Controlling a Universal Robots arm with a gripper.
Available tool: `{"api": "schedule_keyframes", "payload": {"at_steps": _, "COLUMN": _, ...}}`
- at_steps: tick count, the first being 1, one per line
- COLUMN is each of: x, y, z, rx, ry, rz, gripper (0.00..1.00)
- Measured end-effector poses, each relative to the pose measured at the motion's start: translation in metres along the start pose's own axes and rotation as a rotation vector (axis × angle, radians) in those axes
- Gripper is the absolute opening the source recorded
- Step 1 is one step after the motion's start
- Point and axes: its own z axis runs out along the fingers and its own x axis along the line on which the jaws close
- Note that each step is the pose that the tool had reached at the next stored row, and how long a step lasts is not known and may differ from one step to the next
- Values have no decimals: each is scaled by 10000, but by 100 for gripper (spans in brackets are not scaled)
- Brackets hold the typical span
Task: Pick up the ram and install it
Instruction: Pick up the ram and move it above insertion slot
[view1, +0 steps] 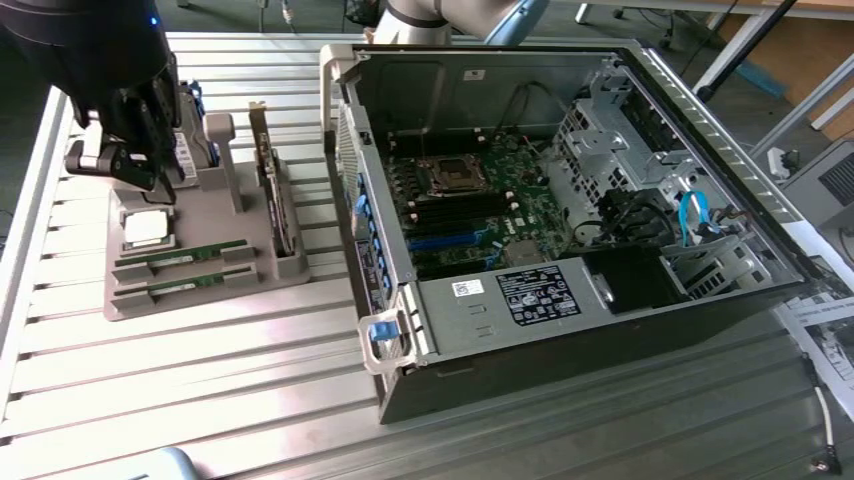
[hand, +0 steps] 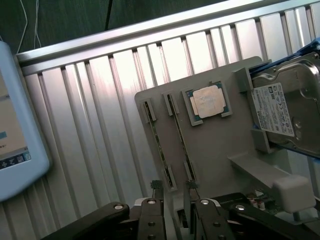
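ram (view1: 183, 256), the nearer of two green sticks slotted in the grey holder (view1: 214, 298), lies at five o'clock from the gripper (view1: 131, 170) in the exterior view, its long axis running roughly nine to three. fingers (hand: 151, 217) are partly open and empty.

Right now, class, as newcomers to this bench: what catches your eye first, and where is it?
The open computer case dominates the exterior view's centre and right, with its motherboard exposed. At that view's left, a grey holder carries two ram sticks, a silver processor and a hard drive. The robot's open jaws hang over it.
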Motion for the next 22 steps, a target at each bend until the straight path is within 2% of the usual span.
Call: {"api": "schedule_keyframes", "payload": {"at_steps": 22, "x": -1, "y": 1, "z": 75, "rx": 0, "ry": 0, "rz": -2, "gripper": 30}}
